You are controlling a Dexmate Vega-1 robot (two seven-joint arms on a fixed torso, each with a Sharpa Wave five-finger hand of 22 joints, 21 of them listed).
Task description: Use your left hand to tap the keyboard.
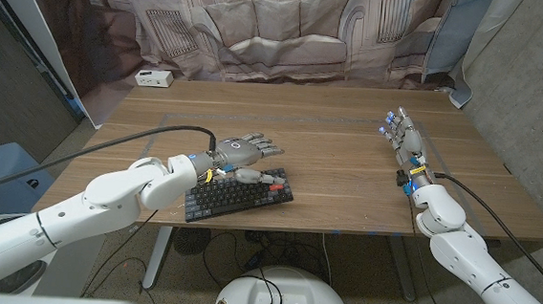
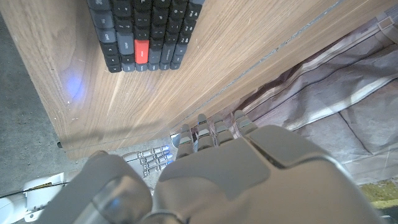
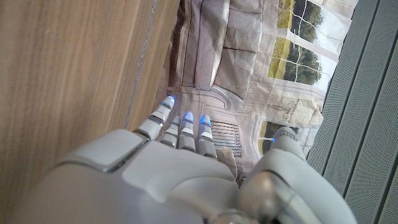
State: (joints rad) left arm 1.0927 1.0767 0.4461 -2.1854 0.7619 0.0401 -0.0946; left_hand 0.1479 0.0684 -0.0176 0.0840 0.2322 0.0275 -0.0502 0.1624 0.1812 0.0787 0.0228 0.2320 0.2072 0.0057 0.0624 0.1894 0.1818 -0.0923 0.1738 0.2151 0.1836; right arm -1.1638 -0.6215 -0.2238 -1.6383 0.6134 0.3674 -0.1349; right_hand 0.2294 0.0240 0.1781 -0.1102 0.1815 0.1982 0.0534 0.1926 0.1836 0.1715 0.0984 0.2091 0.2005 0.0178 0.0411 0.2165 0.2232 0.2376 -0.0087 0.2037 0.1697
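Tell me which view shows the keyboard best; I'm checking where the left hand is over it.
The head view: the keyboard lies near the table's front edge, with the left hand over its far side. The left wrist view catches just one end of it, with a red key. The right wrist view gives table and backdrop.

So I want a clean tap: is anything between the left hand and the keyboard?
Nothing visible is. In the head view the left hand hovers well above the keyboard, thumb reaching across its keys, with only bare table around. The white box sits far off at the back corner.
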